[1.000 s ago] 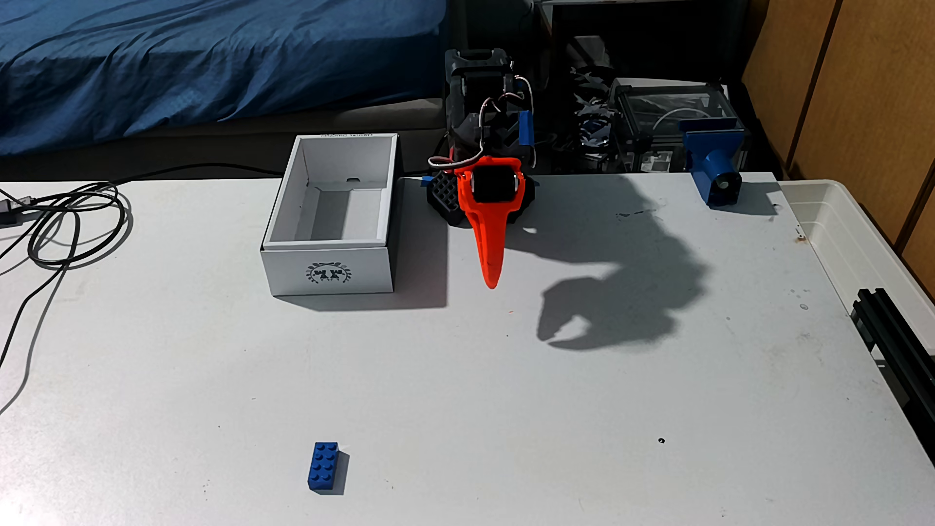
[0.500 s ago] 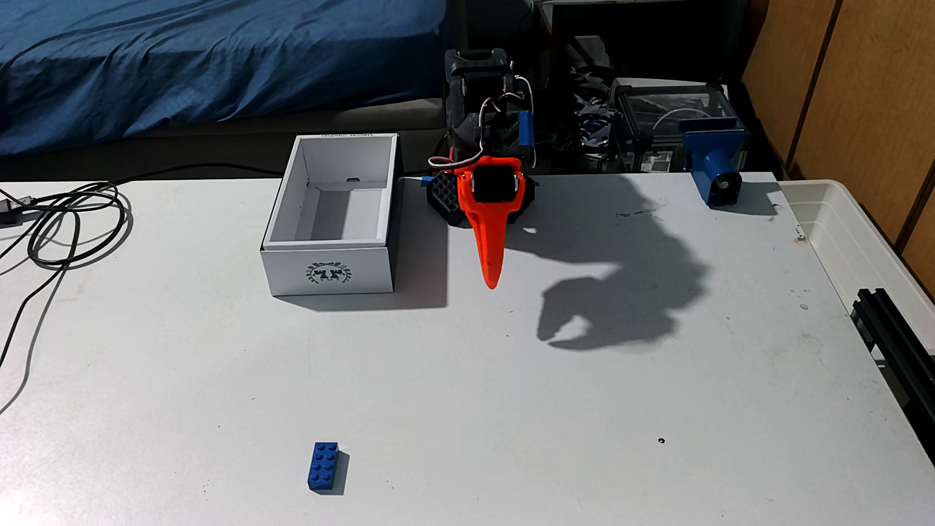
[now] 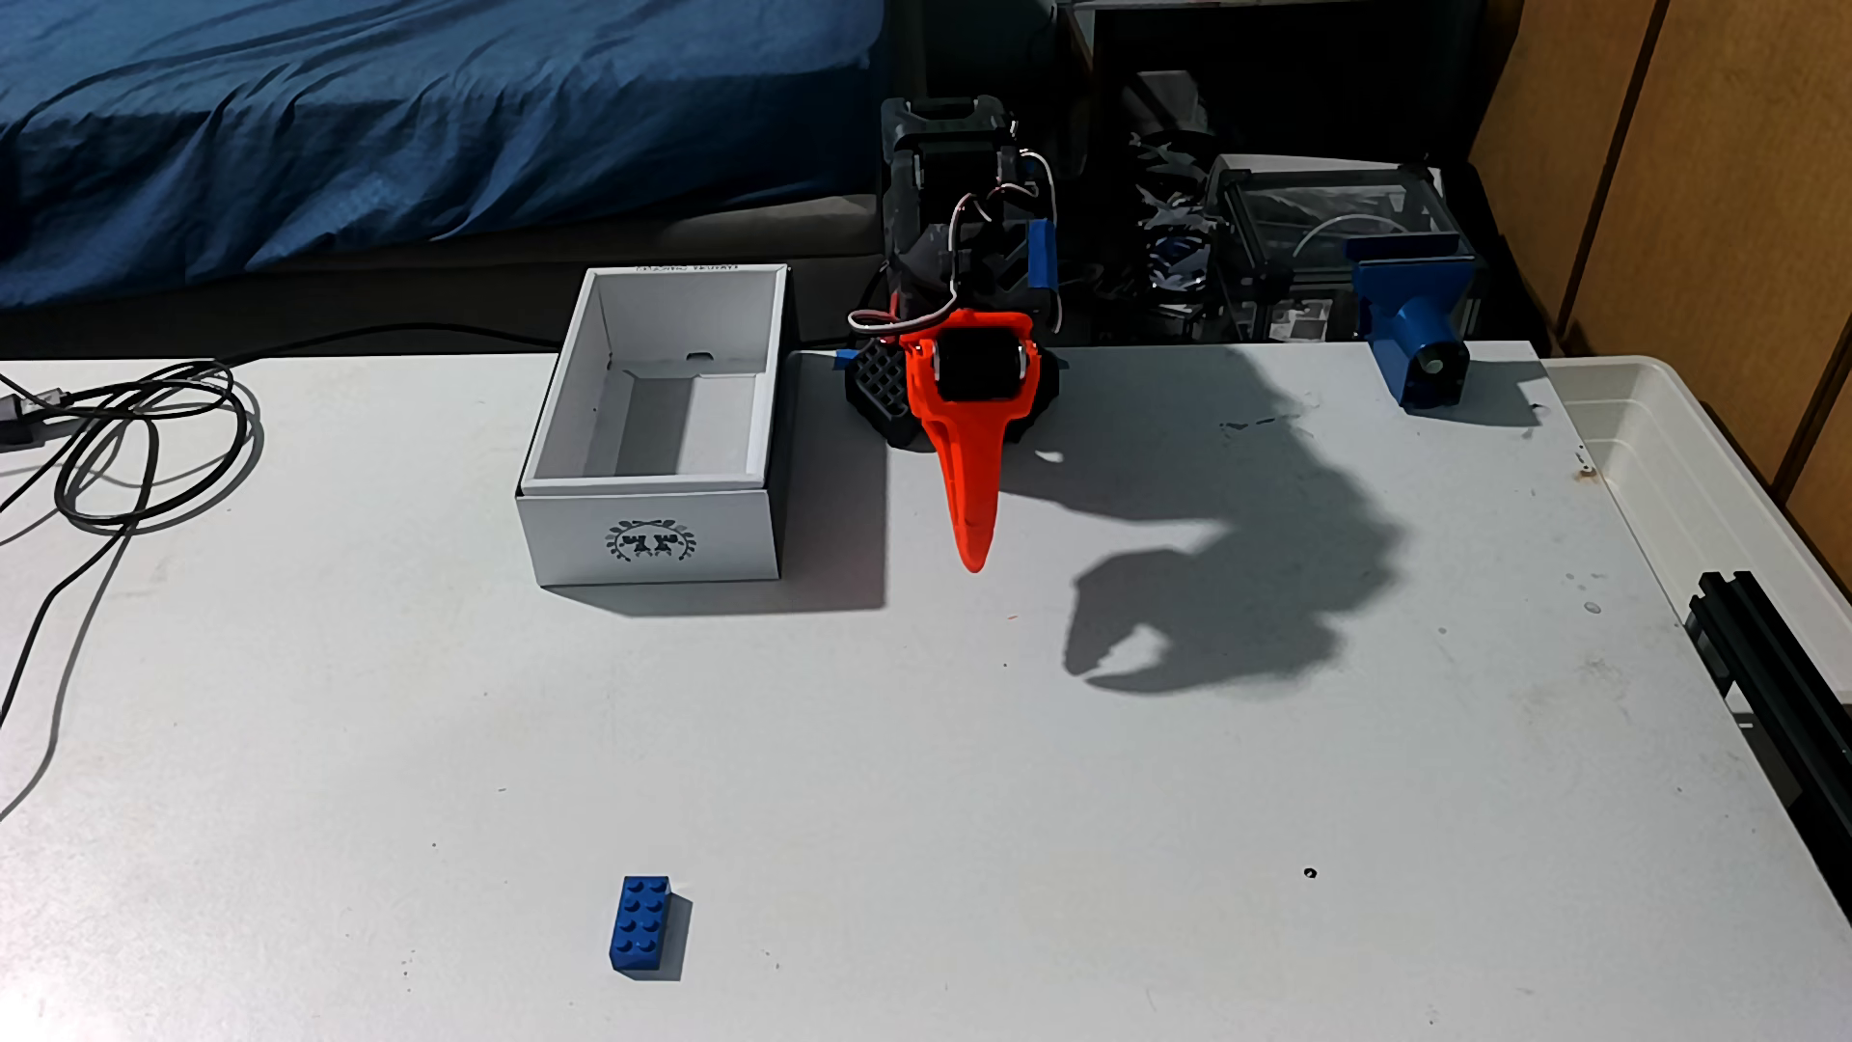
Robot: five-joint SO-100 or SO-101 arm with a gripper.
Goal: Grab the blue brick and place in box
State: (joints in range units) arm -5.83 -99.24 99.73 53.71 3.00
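The blue brick (image 3: 638,926) lies studs-up on the white table (image 3: 1002,802), near its front edge and left of centre. The box (image 3: 651,541), white with a black wreath emblem on its near short side, stands open-topped and empty at the back left. Just right of the box hangs my gripper (image 3: 972,559), pointing down at the table. From here its orange finger hides the other one. Its shadow on the table shows the two tips nearly meeting, with nothing between them. The gripper is far behind the brick and well to its right.
Coiled black cables (image 3: 130,451) lie at the table's left edge. A blue clamp-like part (image 3: 1418,331) sits at the back right corner. A translucent plastic tub (image 3: 1704,481) and a black rail (image 3: 1774,661) run along the right side.
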